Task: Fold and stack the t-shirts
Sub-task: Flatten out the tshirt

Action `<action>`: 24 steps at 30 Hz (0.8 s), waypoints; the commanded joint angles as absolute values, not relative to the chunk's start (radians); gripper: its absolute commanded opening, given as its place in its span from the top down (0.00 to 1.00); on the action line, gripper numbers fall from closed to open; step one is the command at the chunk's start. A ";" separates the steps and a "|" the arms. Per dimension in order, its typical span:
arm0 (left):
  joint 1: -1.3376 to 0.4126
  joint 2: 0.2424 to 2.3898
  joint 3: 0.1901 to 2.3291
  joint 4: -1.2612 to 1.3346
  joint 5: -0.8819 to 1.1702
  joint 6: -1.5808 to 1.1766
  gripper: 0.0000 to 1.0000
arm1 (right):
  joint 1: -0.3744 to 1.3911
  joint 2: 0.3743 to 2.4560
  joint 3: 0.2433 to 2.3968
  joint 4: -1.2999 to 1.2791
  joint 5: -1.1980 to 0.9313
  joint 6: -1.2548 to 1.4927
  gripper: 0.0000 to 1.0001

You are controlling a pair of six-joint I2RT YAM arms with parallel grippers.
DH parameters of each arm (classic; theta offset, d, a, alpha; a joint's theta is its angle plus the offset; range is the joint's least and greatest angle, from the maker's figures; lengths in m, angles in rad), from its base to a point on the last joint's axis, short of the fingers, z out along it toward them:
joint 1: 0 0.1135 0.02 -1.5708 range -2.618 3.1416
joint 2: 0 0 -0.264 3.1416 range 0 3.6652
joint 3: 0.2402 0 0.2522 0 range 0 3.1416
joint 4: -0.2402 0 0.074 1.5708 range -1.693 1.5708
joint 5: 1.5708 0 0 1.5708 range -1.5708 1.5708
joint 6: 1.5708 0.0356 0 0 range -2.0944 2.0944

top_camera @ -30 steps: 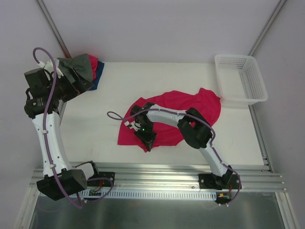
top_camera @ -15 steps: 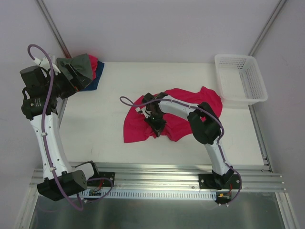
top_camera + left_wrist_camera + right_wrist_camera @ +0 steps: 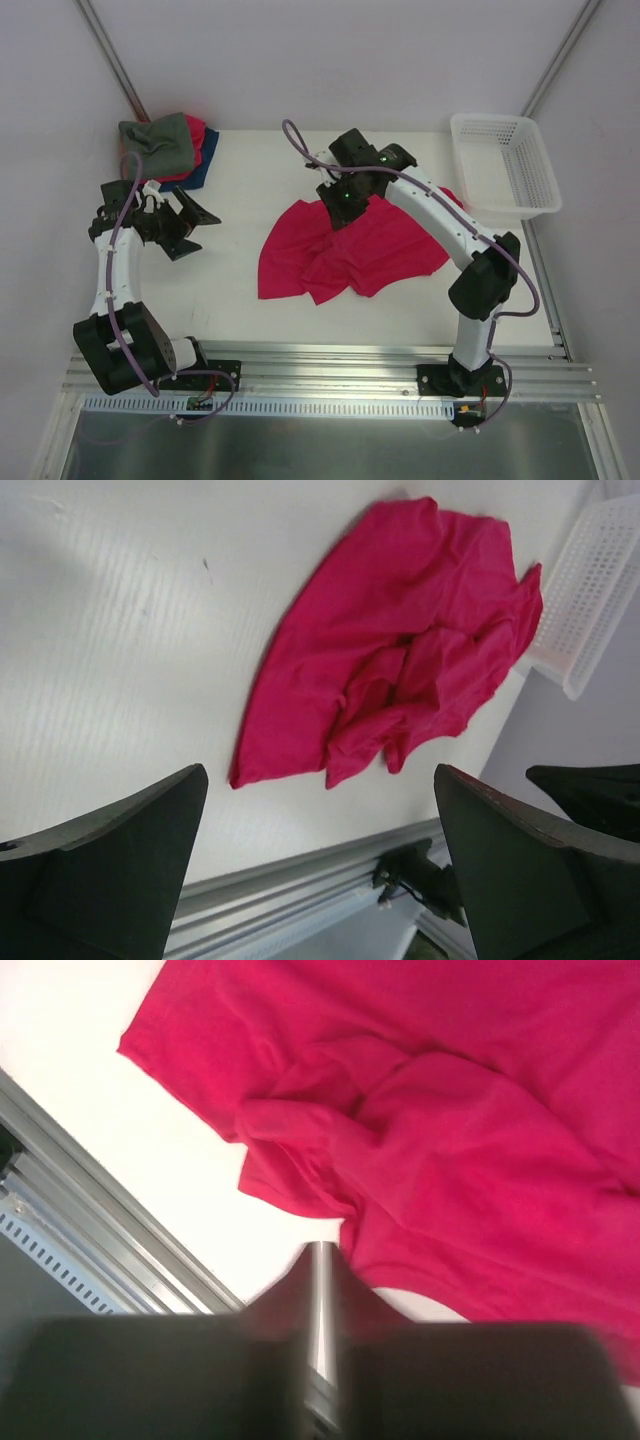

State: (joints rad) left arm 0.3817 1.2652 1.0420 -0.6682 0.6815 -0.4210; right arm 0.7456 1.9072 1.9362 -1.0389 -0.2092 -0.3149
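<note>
The white table is seen whole only from above, and only there is the pile at its far left corner shown: a grey-green shirt laid over a red shirt and a dark blue shirt. The crimson t-shirt lies crumpled mid-table, apart from the white basket at the far right; its creases are shown best in the wrist views. The left gripper is held wide open and empty over the table's left side. The right gripper is closed tight above the shirt's far edge, with no cloth seen pinched. A second earlier the left arm was raised over the pile and the right gripper was low at the shirt's near edge — the shirt was then spread wider.
</note>
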 commanded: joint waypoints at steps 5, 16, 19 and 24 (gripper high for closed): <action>0.391 1.221 0.895 -0.729 0.857 -0.528 0.01 | 0.732 1.845 1.874 -1.094 -0.244 -0.334 0.03; 0.391 1.258 0.692 -0.721 0.882 -0.551 0.27 | 0.784 1.960 1.919 -1.115 -0.328 -0.252 0.07; 0.390 1.290 0.644 -0.719 0.871 -0.554 0.36 | 0.804 1.989 1.925 -1.103 -0.333 -0.245 0.07; 0.387 1.383 0.633 -0.712 0.819 -0.561 0.34 | 0.837 2.062 1.982 -1.106 -0.357 -0.239 0.10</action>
